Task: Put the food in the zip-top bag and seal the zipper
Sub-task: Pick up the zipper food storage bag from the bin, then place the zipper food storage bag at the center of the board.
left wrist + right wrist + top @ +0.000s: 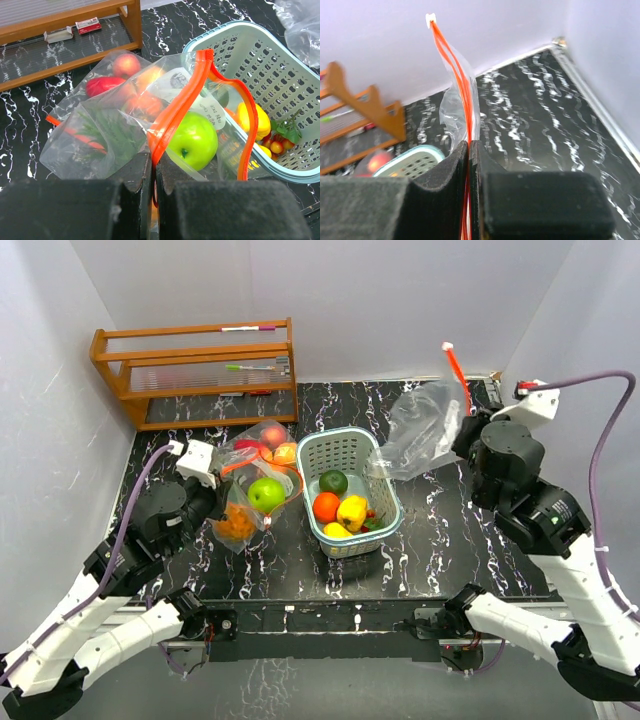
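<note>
1. Nearest, on the left, my left gripper (154, 162) has its fingers pressed together, pinching the near end of the orange zipper (182, 107) of the filled bag (255, 475).
2. That zipper is the relation I care about. Its long axis runs from the pinch away toward the far right, to a peak beside the basket. Its second strip then loops back down on the basket side, so the mouth gapes toward the right.
3. The green apple (195, 140) sits right at that mouth, with red and orange pieces deeper in toward the far left. I judge any sealing stroke has to travel along the track, away from the left fingers.
4. In the middle, the teal basket (390, 502) holds loose food: an orange fruit (326, 506), a yellow pepper (351, 510) and a dark green fruit (333, 481). They lie just right of the filled bag, so the left arm is the nearer one, though its fingers are occupied.
5. Farther right, my right gripper (469, 150) is clamped on the zipper of the empty bag (420, 430). That orange track (452, 65) stands nearly upright, both strips close together, with a white tab on top. The film hangs leftward, toward the basket's far right corner.
6. Farthest, at the left, stands the wooden rack (200, 370).
</note>
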Available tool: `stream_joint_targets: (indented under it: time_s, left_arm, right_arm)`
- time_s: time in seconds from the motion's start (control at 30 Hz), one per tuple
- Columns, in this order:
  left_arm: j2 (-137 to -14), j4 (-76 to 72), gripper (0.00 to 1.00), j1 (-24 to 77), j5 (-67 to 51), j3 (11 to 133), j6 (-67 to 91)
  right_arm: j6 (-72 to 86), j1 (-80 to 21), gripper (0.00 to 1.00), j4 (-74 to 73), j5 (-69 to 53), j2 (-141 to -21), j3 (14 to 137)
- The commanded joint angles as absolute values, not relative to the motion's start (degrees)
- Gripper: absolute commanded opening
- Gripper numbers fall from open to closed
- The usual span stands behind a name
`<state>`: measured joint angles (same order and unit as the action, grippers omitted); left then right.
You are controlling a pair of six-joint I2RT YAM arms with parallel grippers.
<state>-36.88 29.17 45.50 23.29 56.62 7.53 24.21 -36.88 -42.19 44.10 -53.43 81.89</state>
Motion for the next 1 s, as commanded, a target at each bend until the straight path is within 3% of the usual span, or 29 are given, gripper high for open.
stream_joint_targets:
  time_s: [0.0, 0.13, 0.43, 0.47, 0.53, 0.6, 0.63, 0.8, 0.97]
  left_arm:
    - [-37.19, 26.46, 0.0, 45.26, 23.08, 57.74, 7.21]
    - [-37.84, 26.24, 0.0, 45.25, 22.53, 57.96, 7.29]
    - [-38.65, 26.01, 0.0, 45.27, 21.71, 57.92, 7.93]
    - [-38.67, 26.09, 0.0, 45.26, 21.79, 57.92, 7.91]
    - [-38.74, 26.1, 0.0, 45.26, 21.88, 58.12, 7.83]
    - [-38.74, 25.95, 0.0, 45.27, 21.88, 58.18, 7.74]
    - [-38.71, 25.89, 0.0, 45.26, 21.94, 58.2, 7.73]
    - [-38.52, 26.75, 0.0, 45.26, 23.33, 58.18, 7.73]
    - [-37.53, 27.89, 0.0, 45.25, 24.97, 58.18, 7.58]
  right_arm:
    - [29.98, -36.6, 0.08, -47.07, 60.98, -52.58, 76.32]
    - [34.82, -36.59, 0.08, -52.4, 62.68, -53.07, 72.55]
    - [45.11, -36.58, 0.08, -54.12, 47.25, -52.34, 57.25]
    - [45.4, -36.57, 0.12, -54.39, 46.72, -51.64, 56.43]
    - [44.8, -36.61, 0.34, -55.0, 46.38, -50.51, 57.51]
    - [40.76, -36.61, 0.49, -53.74, 44.53, -50.03, 60.18]
    - [37.64, -36.61, 0.52, -52.29, 42.56, -50.05, 61.9]
    - [25.69, -36.67, 0.47, -44.44, 25.83, -53.67, 70.15]
    - [21.8, -37.03, 0.62, -34.99, 9.64, -58.84, 70.58]
